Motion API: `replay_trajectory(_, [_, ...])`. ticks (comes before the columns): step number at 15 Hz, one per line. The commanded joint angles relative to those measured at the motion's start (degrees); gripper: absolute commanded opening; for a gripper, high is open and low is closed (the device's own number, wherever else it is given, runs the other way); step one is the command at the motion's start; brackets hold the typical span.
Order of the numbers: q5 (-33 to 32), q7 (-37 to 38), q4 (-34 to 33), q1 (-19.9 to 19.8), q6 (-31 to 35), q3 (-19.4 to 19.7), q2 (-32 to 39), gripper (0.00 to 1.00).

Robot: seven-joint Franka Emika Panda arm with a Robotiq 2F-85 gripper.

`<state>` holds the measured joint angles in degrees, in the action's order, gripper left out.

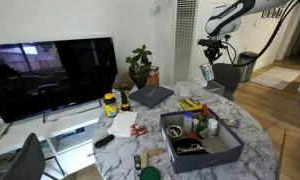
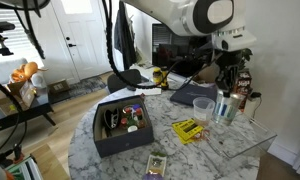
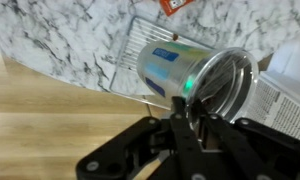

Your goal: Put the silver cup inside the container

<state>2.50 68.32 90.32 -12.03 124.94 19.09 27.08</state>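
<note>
The silver cup [image 3: 195, 72] lies tilted on its side in the wrist view, its open mouth facing the camera. My gripper [image 3: 186, 118] is shut on its rim, with one finger inside and one outside. In both exterior views the gripper [image 1: 209, 62] [image 2: 228, 88] holds the cup [image 1: 207, 74] [image 2: 227, 106] well above the table's edge, well apart from the container. The container [image 1: 205, 152] [image 2: 115, 142] is a dark grey open box with several small items inside, standing on the marble table.
A clear plastic cup [image 2: 203, 108] and a yellow packet [image 2: 188, 129] sit close to the held cup. A clear plastic tray [image 3: 140, 48] lies below it. A yellow-lidded jar [image 1: 110, 103], a plant [image 1: 140, 64] and a TV [image 1: 50, 75] stand further off.
</note>
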Motion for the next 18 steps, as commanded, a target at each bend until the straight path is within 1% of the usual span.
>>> replay_trajectory(1, [0.64, 0.06, 1.13, -1.39, -0.18, -0.5, -0.01, 0.13])
replay_trajectory(2, [1.08, 0.05, 2.01, -1.82, -0.1, -0.44, -0.15, 0.13])
replay_trajectory(3, [1.27, 0.11, 2.46, -1.89, -0.05, -0.44, -0.39, 0.03])
replay_trajectory(5, [3.7, 5.22, 0.78, -2.14, 4.07, -0.21, 1.41, 0.03])
replay_trajectory(8, [3.9, 12.13, -1.17, -2.7, 11.16, 0.59, 5.55, 0.03])
replay_trajectory(11, [3.35, 20.1, -1.61, -2.54, 19.32, 1.77, 10.07, 0.03])
replay_trajectory(13, [3.89, 24.45, -1.74, -2.57, 22.73, 2.33, 12.28, 0.03])
replay_trajectory(16, [4.56, 28.57, -1.51, -2.8, 25.25, 2.63, 14.47, 0.03])
replay_trajectory(18, [5.32, 30.53, -1.23, -3.3, 25.3, 2.52, 15.12, 0.03])
